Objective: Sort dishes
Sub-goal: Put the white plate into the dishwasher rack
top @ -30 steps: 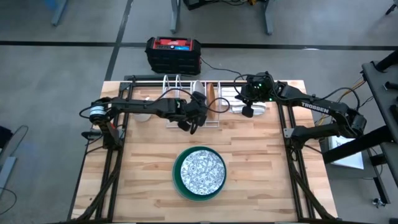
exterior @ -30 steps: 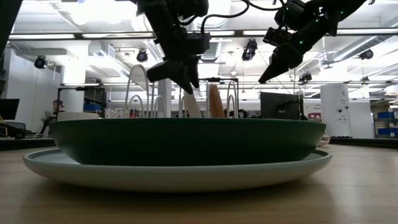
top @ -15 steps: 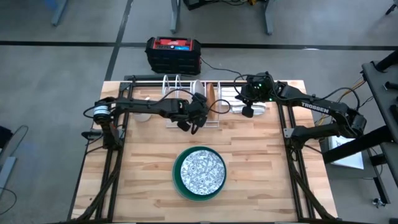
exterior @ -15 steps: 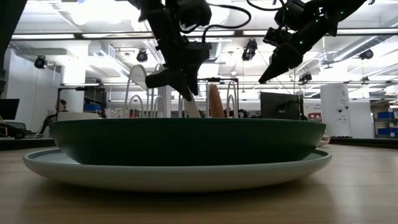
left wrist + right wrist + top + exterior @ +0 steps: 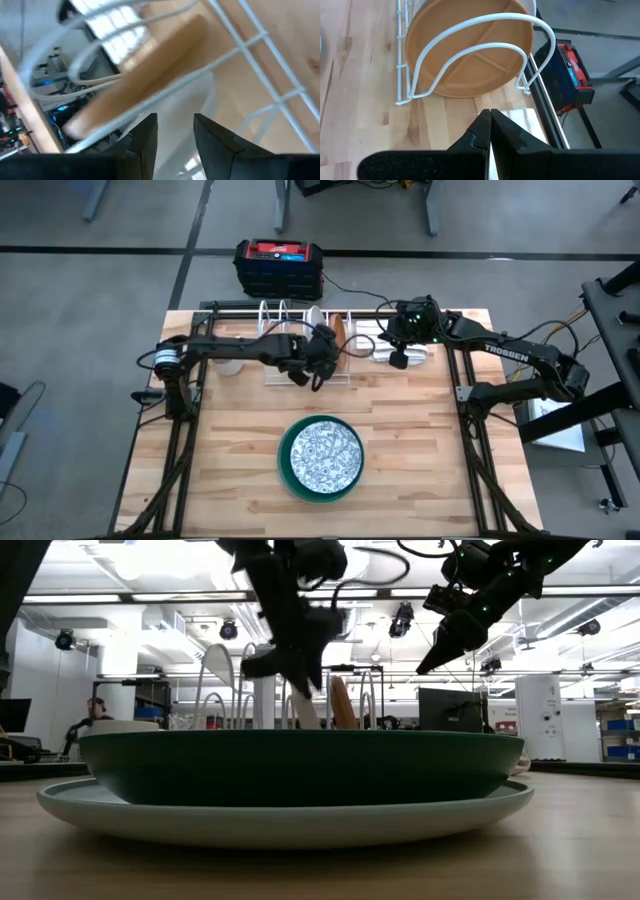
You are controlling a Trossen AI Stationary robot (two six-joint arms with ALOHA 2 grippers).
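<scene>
A white wire dish rack [image 5: 300,340] stands at the table's far edge. A brown plate [image 5: 470,55] stands on edge in one of its slots. My left gripper [image 5: 322,368] reaches into the rack from the left, just beside the brown plate [image 5: 145,80], and is part open around the rim of a white plate [image 5: 304,710]. My right gripper [image 5: 491,130] hangs shut and empty above the cloth, right of the rack. Near the front, the patterned plate [image 5: 322,452] lies in the dark green plate [image 5: 300,765], which sits on the pale mint plate [image 5: 290,820]. My left gripper has the white plate's rim [image 5: 182,107] between its two open fingers [image 5: 145,137]. The fingers slant down from the table's left. The plate stands nearly on edge among the rack wires, beside the brown plate. The stacked plates in front hide its lower edge.
A folded white striped cloth [image 5: 520,120] lies under my right gripper. A small mug [image 5: 230,366] sits left of the rack. A black and red box [image 5: 280,265] stands on the floor beyond the far edge. Bare wood lies either side of the stack.
My left gripper has edged a little toward the far edge and the brown plate, reaching for the white plate between the rack wires. My right arm has kept still.
</scene>
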